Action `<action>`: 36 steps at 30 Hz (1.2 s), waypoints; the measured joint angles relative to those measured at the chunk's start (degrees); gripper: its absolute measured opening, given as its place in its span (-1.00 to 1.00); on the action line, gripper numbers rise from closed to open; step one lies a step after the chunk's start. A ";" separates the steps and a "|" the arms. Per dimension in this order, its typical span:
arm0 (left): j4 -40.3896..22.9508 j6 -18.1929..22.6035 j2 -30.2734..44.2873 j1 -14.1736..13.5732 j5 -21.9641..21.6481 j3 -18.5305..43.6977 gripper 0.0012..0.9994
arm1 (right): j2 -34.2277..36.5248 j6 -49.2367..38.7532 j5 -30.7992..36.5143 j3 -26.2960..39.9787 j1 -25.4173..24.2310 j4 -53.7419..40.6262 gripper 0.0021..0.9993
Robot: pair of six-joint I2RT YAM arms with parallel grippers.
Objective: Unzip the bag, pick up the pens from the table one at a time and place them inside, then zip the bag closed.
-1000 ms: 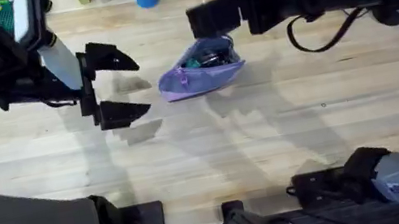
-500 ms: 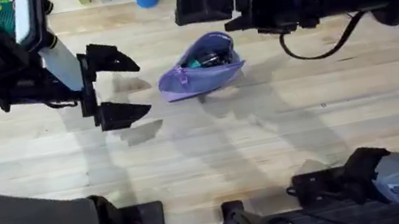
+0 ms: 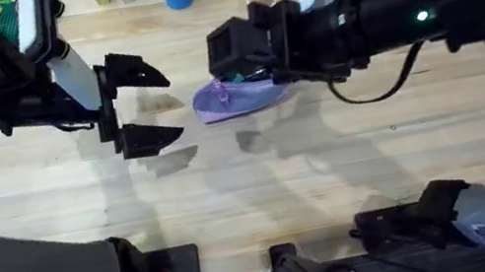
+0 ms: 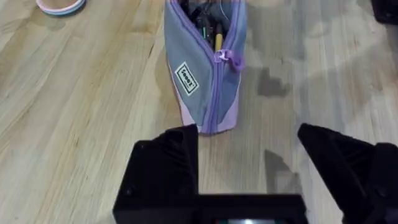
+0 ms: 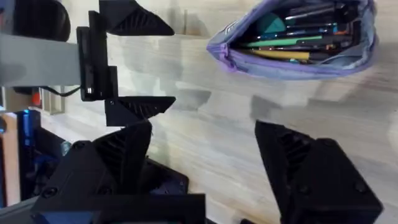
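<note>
We see the soft lavender-purple fabric pouch point(image 3: 241, 96) lying unzipped just 12 o'clock of centre on the grained pale wooden tabletop point(image 3: 331, 180), with pens point(image 5: 292, 46) packed inside. Our right gripper point(image 3: 238, 52) hovers over it, jaws wide and empty; our left gripper point(image 3: 142, 104) waits at its 9 o'clock, equally spread, holding nothing. The limp cloth could buckle or slide when we pull the zipper tab point(image 4: 227, 58), since nothing pins the pouch.

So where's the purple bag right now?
In the overhead view the bag sits on the table just past the middle, partly under the right gripper, with the left gripper open beside it.
</note>
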 joint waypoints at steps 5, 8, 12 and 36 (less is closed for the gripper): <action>0.00 0.00 0.00 0.00 0.00 0.00 0.99 | 0.13 0.17 2.34 0.00 1.91 -0.02 1.00; 0.00 0.00 0.00 0.00 0.00 0.00 0.99 | 0.13 0.21 3.36 0.00 2.68 0.00 0.99; 0.00 0.00 0.00 0.00 0.00 0.00 0.99 | 0.15 0.21 4.16 0.00 3.12 0.00 1.00; 0.00 0.00 0.00 0.00 0.00 0.00 0.99 | 11.16 0.21 6.55 0.00 3.17 1.52 1.00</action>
